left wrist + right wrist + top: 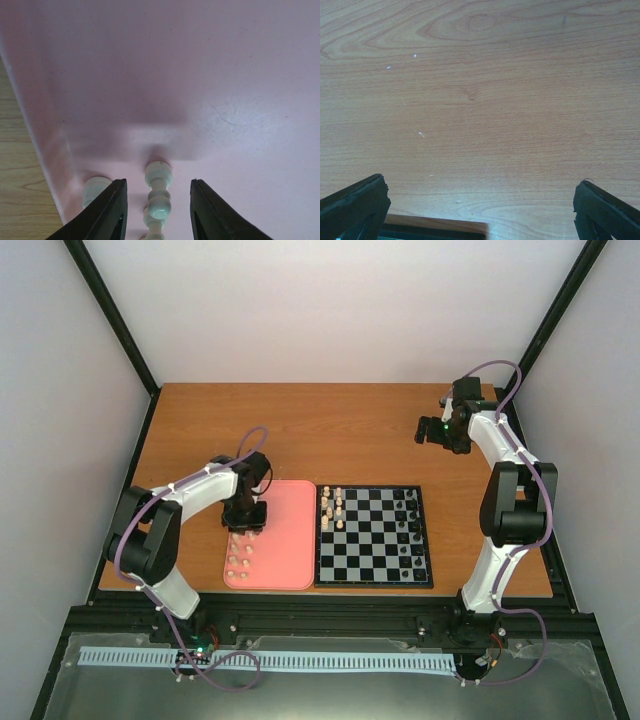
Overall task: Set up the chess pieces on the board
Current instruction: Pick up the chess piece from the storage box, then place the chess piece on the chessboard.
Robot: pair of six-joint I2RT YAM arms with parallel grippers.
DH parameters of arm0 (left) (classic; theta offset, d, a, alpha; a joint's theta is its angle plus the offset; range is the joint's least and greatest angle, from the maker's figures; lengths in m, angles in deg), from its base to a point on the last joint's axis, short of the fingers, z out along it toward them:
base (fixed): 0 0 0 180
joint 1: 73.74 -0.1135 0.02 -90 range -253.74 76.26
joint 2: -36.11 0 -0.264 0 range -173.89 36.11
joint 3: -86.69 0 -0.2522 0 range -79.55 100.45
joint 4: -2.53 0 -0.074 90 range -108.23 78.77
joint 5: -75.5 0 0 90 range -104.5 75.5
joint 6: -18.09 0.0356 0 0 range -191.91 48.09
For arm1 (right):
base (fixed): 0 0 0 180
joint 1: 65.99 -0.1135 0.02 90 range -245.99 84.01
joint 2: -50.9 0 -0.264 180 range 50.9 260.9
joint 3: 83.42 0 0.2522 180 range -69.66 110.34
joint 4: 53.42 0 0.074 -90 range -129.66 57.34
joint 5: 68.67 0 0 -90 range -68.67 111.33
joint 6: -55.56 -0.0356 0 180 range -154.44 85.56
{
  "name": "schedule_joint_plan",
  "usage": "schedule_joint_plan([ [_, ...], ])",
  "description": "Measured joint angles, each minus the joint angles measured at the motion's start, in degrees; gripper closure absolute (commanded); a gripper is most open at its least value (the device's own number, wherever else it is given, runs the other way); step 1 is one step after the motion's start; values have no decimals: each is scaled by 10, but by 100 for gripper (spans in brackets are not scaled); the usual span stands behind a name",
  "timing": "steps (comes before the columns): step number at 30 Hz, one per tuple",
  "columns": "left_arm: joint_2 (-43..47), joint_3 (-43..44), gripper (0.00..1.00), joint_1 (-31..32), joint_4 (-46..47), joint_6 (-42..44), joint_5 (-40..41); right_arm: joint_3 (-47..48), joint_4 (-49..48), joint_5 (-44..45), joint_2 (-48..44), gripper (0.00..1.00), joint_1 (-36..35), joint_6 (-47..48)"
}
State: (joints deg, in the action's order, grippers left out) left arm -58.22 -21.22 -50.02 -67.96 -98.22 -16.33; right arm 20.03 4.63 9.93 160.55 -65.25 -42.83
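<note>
Several cream-white chess pieces [240, 552] stand on the pink tray [290, 540], and a few more [331, 506] stand on the left columns of the board [373, 540]. My left gripper [246, 523] hangs low over the tray's left part. In the left wrist view its fingers [111, 210] straddle one upright white piece [159, 192] with a gap on each side, so the left gripper [158, 182] is only partly open. Another white piece [95, 189] stands just outside the left finger. My right gripper [436, 432] is open over bare wood at the back right, holding nothing.
Black chess figures [408, 522] line the board's right columns. The tray's left rim [35, 130] meets the wooden table [20, 200] close to the left fingers. Under the right gripper [481, 182] lies bare table [480, 100], with the board's edge nearby.
</note>
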Motion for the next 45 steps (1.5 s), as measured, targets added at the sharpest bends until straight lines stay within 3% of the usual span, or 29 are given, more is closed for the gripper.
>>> schedule_joint_plan([
  [4, 0, -8, 72, 0, 2, 0, -3, 0, 0, 0, 0, 0, 0, 0],
  [10, 0, -14, 76, 0, 5, 0, -6, 0, 0, 0, 0, 0, 0, 0],
  [13, -3, -14, 83, 0, 9, 0, -8, 0, 0, 0, 0, 0, 0, 0],
  [24, -19, -6, 92, 0, 10, 7, -8, 0, 0, 0, 0, 0, 0, 0],
  [30, -19, 21, 92, 10, -13, 11, -5, 0, 0, 0, 0, 0, 0, 0],
  [36, -10, 99, 87, 98, -60, 11, -28, -1, 0, 2, 0, 0, -1, 0],
  [45, -41, 241, 88, 223, -113, 21, -70, -9, 0, 9, -2, 0, -1, 0],
])
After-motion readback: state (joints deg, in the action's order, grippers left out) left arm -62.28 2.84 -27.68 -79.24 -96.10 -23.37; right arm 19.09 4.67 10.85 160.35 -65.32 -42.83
